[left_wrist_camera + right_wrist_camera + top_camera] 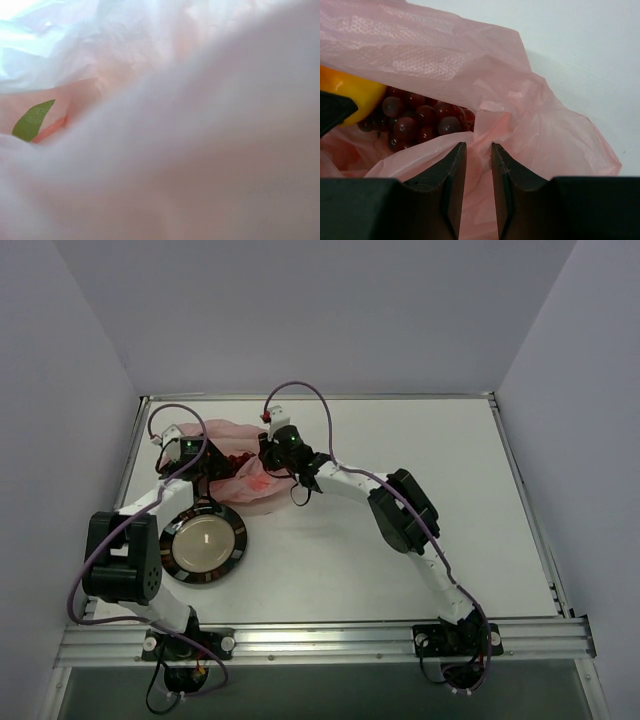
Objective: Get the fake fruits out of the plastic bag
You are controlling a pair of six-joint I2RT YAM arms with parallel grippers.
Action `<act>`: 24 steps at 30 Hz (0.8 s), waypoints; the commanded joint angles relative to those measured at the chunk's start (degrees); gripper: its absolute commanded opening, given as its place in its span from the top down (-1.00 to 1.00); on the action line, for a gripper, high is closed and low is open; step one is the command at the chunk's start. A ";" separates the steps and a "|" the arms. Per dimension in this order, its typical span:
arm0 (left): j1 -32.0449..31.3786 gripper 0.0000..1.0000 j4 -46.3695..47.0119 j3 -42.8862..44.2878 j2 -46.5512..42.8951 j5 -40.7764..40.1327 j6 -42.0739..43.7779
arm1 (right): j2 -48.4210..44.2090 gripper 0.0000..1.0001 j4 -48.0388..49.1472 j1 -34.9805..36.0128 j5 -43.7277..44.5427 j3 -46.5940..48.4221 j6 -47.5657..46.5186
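Right fingers [451, 172] pinch the pink bag [470, 65] rim, lower center; grapes [415, 122] and mango [362, 90] lie inside. Left fingers [208, 468] are hidden by the bag; cannot tell their state.

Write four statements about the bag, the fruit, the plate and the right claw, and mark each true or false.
1. The grapes lie inside the pink bag. True.
2. The right claw hangs wide open above bare table. False: its fingers are nearly together, pinching the bag's edge.
3. The mango sits on the plate. False: it is in the bag beside the grapes, and no fruit lies on the plate.
4. The plate lies closer to the left arm than to the right arm. True.
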 commanded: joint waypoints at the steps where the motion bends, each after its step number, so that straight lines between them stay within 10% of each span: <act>1: 0.23 -0.85 3.67 1.36 -4.60 -2.91 -0.43 | -4.86 0.54 2.81 0.97 -1.31 -1.71 0.52; 14: -3.55 -0.89 -2.13 -0.94 -12.78 2.62 -3.76 | -6.09 0.54 4.40 1.67 -1.14 -3.73 1.31; 24: -7.23 -0.01 -1.78 4.24 -8.14 -0.10 -0.26 | -7.23 0.56 6.94 1.85 0.09 -6.99 2.72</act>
